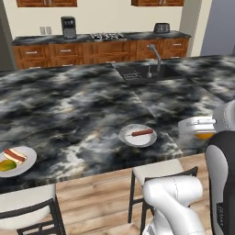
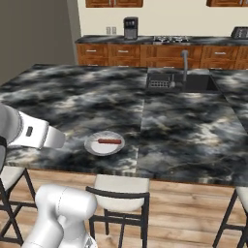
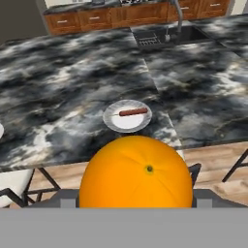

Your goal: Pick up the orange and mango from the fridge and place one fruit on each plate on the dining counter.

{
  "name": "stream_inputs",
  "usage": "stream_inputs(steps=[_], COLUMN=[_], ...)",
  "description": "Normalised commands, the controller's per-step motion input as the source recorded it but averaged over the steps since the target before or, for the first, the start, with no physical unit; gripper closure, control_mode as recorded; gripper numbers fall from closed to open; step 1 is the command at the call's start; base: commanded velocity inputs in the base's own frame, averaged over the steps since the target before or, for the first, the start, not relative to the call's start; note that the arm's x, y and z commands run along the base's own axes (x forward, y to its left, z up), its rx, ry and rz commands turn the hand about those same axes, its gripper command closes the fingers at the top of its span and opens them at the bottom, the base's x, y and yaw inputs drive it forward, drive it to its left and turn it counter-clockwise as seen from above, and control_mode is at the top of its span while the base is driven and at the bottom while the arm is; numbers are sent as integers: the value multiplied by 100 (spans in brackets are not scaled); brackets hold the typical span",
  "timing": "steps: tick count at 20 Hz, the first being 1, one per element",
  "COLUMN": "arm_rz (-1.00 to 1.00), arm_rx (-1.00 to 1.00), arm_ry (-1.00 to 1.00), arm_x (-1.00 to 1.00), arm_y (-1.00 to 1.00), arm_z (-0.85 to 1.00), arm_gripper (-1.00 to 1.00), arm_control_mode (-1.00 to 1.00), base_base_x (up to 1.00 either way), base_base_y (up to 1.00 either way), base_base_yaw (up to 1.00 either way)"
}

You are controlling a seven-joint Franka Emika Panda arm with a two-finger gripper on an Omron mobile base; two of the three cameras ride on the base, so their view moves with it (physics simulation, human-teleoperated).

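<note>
Hand view puts the orange (image 3: 136, 172) right at the camera, seated between the gripper's (image 3: 136, 201) two finger tips, which show as small grey blocks at either side of the fruit's lower half. The jaws stand part-way apart, about the orange's width, and they have hold of it; that half-open stance is simply what a round fruit of this girth demands.

Taking the near plate (image 3: 127, 116) as the landmark: it lies on the dining counter (image 3: 72, 92) close to the counter's front edge, and it carries only a red sausage strip (image 3: 132, 112) across its middle. The orange hangs short of this plate, on the robot's side of it, over the stool and floor rather than over the marble. In the left base view a sliver of orange (image 1: 204, 135) peeks out under the white hand, to the right of the plate (image 1: 137, 136) and near the counter's edge.

Well to the left of that plate sits the second plate (image 1: 18, 160), which bears a sausage and a yellow-green mango (image 1: 7, 165), so that dish looks served. My judgement is that the orange is being carried high and level so it can go to the near plate, the one lacking fruit. The sink (image 1: 146, 71) lies well behind the plate, out of the way.
</note>
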Motion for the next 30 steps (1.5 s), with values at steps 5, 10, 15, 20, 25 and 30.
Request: stream_inputs(steps=[5, 10, 15, 20, 25, 30], arm_rz=[0, -3, -10, -1, 0, 0], arm_rx=[0, 0, 0, 0, 0, 0], arm_ry=[0, 21, 15, 2, 14, 7], arm_x=[0, 100, 100, 100, 100, 86], arm_y=[0, 14, 16, 1, 0, 0], arm_z=[0, -88, -78, -44, -61, -57], arm_gripper=[100, 100, 100, 100, 100, 100], arm_control_mode=[100, -100, -100, -100, -100, -100], base_base_x=[100, 0, 0, 0, 0, 0], base_base_y=[4, 0, 0, 0, 0, 0], base_base_yaw=[-1, 0, 0, 0, 0, 0])
